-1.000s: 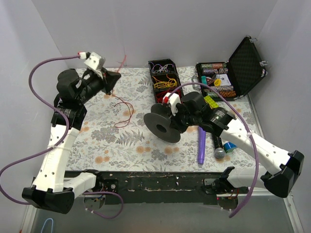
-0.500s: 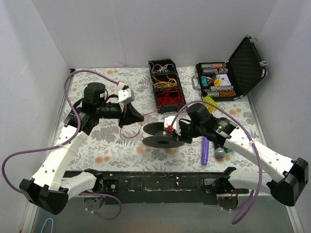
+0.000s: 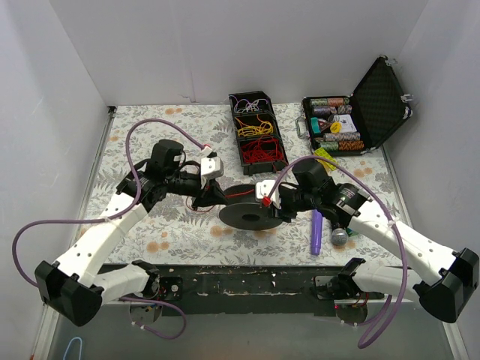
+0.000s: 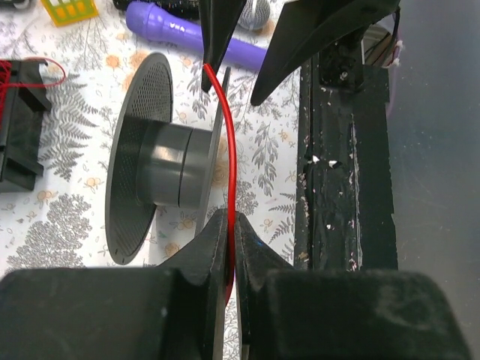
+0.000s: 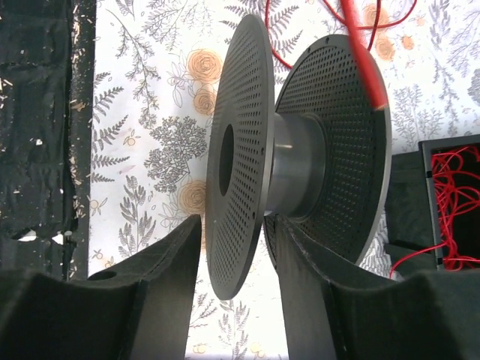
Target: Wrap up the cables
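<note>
- Winding step: left gripper (image 4: 229,225) pinches red cable (image 4: 232,142), with spool (image 4: 161,165) just ahead of it.
- Right gripper (image 5: 236,232) is opening at the spool's edge.
- Next, I think: guide cable onto spool, then turn it.

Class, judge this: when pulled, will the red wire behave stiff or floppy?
Probably floppy: the red wire bows above the left gripper pinching it. Likely light and tangle-prone, judging by loose red loops in the box.

count — spool (image 3: 247,217) 1 | red cable (image 4: 233,150) 1 | bin (image 3: 232,112) 1 | case (image 3: 379,94) 1 | microphone (image 3: 315,229) 1
</note>
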Controlling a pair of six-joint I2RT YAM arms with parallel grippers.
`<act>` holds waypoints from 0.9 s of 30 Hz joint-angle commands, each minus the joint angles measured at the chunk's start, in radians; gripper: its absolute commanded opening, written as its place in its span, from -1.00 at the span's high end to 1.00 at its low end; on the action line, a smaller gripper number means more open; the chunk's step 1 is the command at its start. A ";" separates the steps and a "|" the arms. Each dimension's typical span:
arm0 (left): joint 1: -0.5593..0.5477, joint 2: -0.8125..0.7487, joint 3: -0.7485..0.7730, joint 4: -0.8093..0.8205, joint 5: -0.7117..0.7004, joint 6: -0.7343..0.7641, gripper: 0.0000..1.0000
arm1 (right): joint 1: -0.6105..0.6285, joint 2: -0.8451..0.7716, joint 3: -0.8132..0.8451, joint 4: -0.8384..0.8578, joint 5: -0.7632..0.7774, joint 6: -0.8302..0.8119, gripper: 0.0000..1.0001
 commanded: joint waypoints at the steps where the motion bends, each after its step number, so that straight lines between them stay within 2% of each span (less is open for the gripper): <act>1: -0.018 0.016 -0.033 0.039 -0.027 0.027 1.00 | -0.004 -0.038 0.014 0.065 0.005 -0.005 -0.05; 8: -0.020 0.048 -0.056 0.128 -0.046 -0.025 1.00 | -0.005 -0.064 0.020 0.090 -0.001 0.024 -0.06; 12: -0.020 0.059 -0.042 0.108 -0.078 0.044 1.00 | -0.010 -0.099 0.057 0.116 -0.017 0.075 -0.10; 13: -0.020 0.059 -0.040 0.102 -0.084 0.067 1.00 | -0.014 -0.108 0.065 0.140 -0.009 0.114 -0.14; 15: -0.020 0.065 -0.025 0.089 -0.083 0.098 1.00 | -0.036 -0.134 0.074 0.217 0.038 0.244 -0.43; 16: -0.020 0.067 -0.011 0.082 -0.081 0.107 1.00 | -0.063 -0.141 0.085 0.241 0.036 0.304 -0.51; 18: -0.020 0.073 0.022 0.065 -0.066 0.127 1.00 | -0.147 -0.127 0.118 0.280 -0.088 0.392 -0.55; 20: -0.020 0.076 0.047 0.046 -0.045 0.151 1.00 | -0.203 -0.067 0.166 0.291 -0.190 0.498 -0.52; 23: -0.020 0.079 0.058 0.037 -0.029 0.167 1.00 | -0.214 0.025 0.249 0.208 -0.248 0.503 -0.49; 27: -0.020 0.086 0.062 0.023 -0.018 0.175 1.00 | -0.214 0.128 0.333 0.114 -0.337 0.451 -0.21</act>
